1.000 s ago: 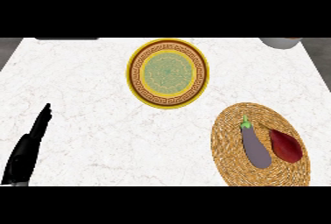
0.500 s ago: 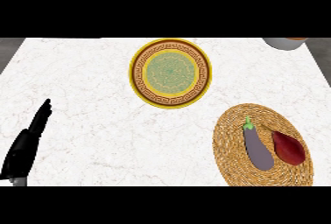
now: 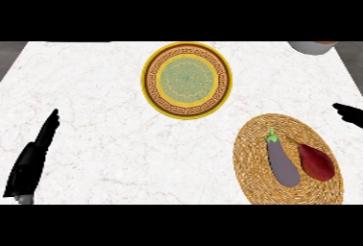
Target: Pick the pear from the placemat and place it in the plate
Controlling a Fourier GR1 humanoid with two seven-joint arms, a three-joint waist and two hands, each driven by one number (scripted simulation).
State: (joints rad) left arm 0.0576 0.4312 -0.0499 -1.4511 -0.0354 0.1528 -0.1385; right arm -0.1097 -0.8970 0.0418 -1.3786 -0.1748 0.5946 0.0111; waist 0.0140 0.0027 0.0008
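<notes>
Head view shows the right robot hand (image 3: 349, 114) barely in at the edge, fingers unreadable, the dark-red pear (image 3: 316, 162) on the placemat (image 3: 255, 139) just below it beside an eggplant (image 3: 283, 164); it should descend from the pear's outer side, avoiding the eggplant.

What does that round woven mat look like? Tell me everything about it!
The placemat is round and golden brown, woven like straw in rings, and it lies flat on the white marble counter at the lower right; its lower edge is cut off by the view. Two things lie on it side by side: a purple eggplant with a green stem, and a dark red pear to its right. No hand touches it.
</notes>
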